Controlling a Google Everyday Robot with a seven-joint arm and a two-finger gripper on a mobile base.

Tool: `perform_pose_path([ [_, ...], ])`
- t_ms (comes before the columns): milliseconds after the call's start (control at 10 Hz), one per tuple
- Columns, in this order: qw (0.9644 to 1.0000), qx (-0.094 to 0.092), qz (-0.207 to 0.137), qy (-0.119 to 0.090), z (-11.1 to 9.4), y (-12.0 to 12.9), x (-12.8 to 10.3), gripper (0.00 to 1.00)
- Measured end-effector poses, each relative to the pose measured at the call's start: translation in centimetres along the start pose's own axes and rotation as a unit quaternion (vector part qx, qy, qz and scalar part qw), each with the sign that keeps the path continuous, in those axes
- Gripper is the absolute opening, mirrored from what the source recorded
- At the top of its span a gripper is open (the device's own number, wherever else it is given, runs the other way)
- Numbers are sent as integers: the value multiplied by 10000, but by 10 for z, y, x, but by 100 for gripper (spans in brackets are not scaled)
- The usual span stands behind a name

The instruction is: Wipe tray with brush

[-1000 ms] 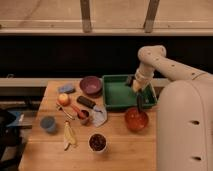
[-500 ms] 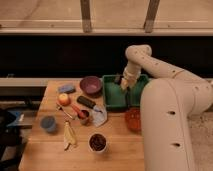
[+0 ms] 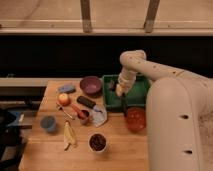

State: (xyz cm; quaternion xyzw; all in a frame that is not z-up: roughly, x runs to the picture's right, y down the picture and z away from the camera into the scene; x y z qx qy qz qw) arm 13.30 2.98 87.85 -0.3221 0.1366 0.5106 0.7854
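1. Reaching down over the tray [image 3: 142, 85], the gripper [image 3: 120, 93] sat at its left part; its fingers were together.
2. In its grip the brush [image 3: 123, 104] slanted, nearly level, just beside the orange-red bowl [image 3: 135, 119].

Wooden table [image 3: 50, 150], green tray [image 3: 142, 85], purple bowl [image 3: 90, 85], gripper [image 3: 120, 91] above tray

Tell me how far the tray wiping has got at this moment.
Reaching looks done: the gripper is over the large green rectangular plastic tray, at its left part. In hand: the long slim black brush sticks out to both sides of the gripper, its handle end near the tray's front rim. Whether any area is already wiped cannot be judged; the tray's right part remains uncovered by the brush.
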Motion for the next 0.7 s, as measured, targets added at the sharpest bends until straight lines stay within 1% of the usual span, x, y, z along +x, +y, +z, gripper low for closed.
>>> perform_pose_path([
  [200,9998,68,171,46,-4,-16,24,0],
  [400,9984,228,521,53,-14,-48,48,0],
  [500,9969,353,696,59,-19,-65,51,0],
  [700,9948,403,932,-13,-24,-86,42,0],
])
